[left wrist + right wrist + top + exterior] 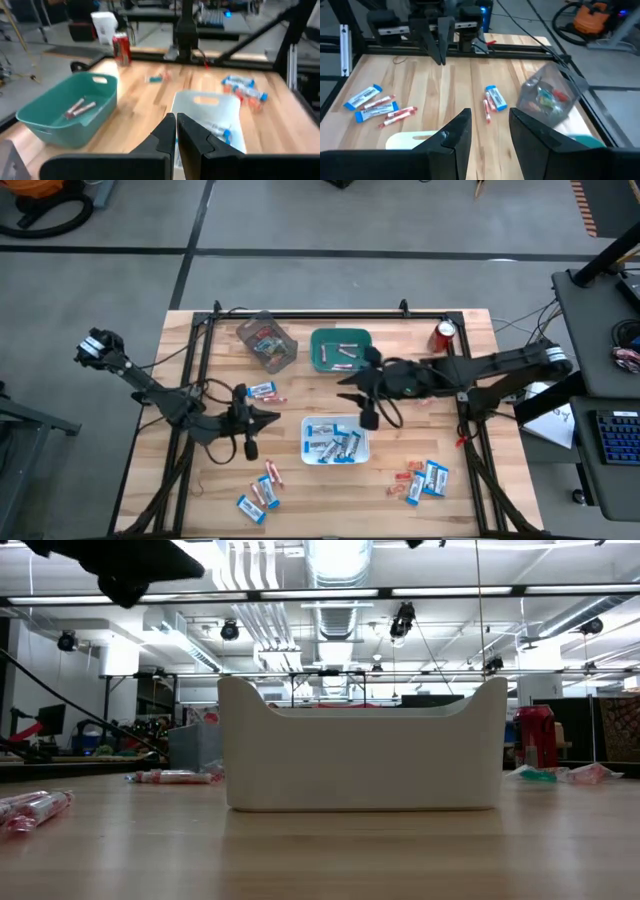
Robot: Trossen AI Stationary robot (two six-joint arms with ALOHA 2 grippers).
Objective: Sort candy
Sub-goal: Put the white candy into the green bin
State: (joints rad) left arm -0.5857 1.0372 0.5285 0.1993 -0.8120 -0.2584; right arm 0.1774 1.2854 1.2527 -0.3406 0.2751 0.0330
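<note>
- The left claw hangs over the desk just left of the white bin; its fingers are pressed together with nothing between them.
- The right claw hangs between the green bin and the white bin, its fingers standing apart and holding nothing.
- The white bin at the desk's centre holds several blue-and-white packets.
- The green bin, toward the back, holds a few slim pinkish sticks.
- A clear bin, left of the green one, holds small red-orange pieces.
- Loose candy lies on the desk: one packet with two sticks near the left claw, a cluster at the front left, and another cluster at the front right.
- A red soda can stands at the back right corner.
</note>
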